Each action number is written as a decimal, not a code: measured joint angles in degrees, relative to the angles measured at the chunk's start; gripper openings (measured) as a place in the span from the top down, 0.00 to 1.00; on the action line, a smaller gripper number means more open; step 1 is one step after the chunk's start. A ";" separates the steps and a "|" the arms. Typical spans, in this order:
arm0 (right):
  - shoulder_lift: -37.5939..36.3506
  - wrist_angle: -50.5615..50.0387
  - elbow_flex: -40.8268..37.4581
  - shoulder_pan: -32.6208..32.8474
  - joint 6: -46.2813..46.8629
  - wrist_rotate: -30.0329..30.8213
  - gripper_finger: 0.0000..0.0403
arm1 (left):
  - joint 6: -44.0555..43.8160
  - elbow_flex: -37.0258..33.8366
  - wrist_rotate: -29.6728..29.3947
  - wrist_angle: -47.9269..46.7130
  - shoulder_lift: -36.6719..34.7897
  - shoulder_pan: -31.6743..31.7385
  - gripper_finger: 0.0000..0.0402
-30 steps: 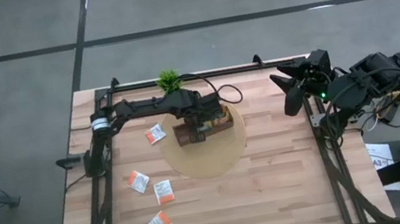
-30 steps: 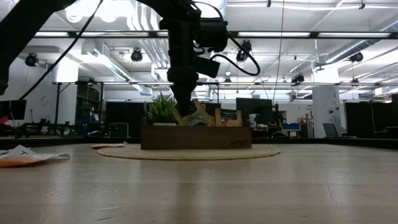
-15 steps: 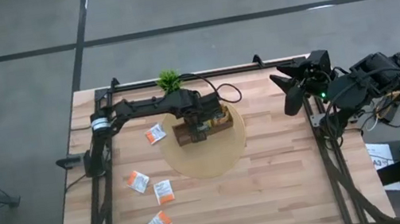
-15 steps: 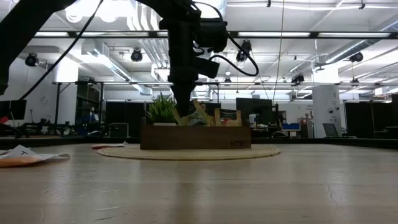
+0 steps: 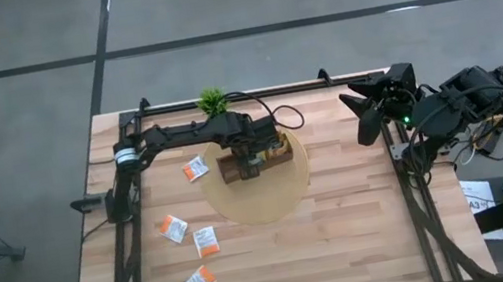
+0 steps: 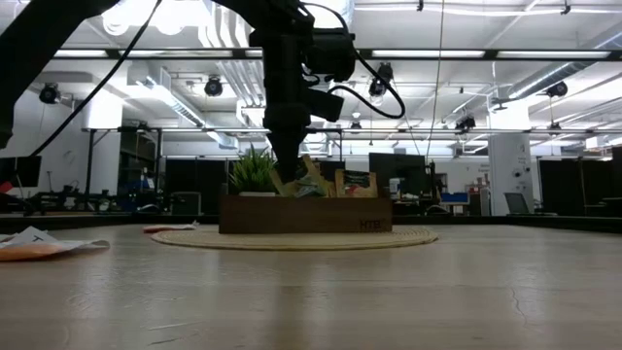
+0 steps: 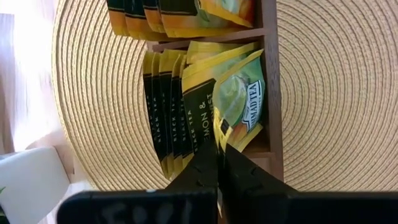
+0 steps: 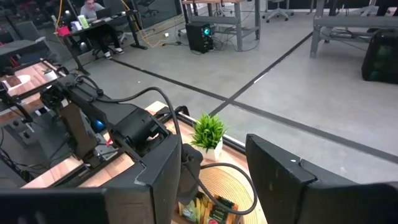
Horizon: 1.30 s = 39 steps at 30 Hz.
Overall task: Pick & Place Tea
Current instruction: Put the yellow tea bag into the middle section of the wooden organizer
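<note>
A brown compartment tray stands on a round woven mat. Several dark green-and-yellow tea sachets stand on edge in it. My left gripper points down into the tray, also seen in the low view, shut on one green-and-yellow sachet. Several white-and-orange sachets lie flat on the table's left half. My right gripper hangs open, high over the table's right edge, holding nothing. My left gripper pinches the green-and-yellow sachet by its upper edge between its two shut fingers, coming from above and pointing steeply down. The sachet stands tilted in the tray's compartment, leaning on the sachets beside it; its lower part sits inside the compartment.
A small green potted plant stands at the far edge behind the tray. A white-and-orange sachet lies just left of the mat. The table's right half is bare wood. The tray's wooden walls flank the held sachet.
</note>
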 joint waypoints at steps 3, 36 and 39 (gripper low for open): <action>0.00 0.00 0.01 0.02 -0.01 0.00 0.56 | 0.00 0.00 0.50 0.47 0.00 0.00 0.95; 0.00 -0.04 0.01 0.02 -0.52 -0.11 0.56 | 0.73 8.86 -0.86 -8.08 -0.46 0.18 0.71; 0.00 -0.04 0.01 0.02 -0.67 -0.16 0.56 | 0.56 9.40 2.39 -10.14 -0.46 0.29 0.83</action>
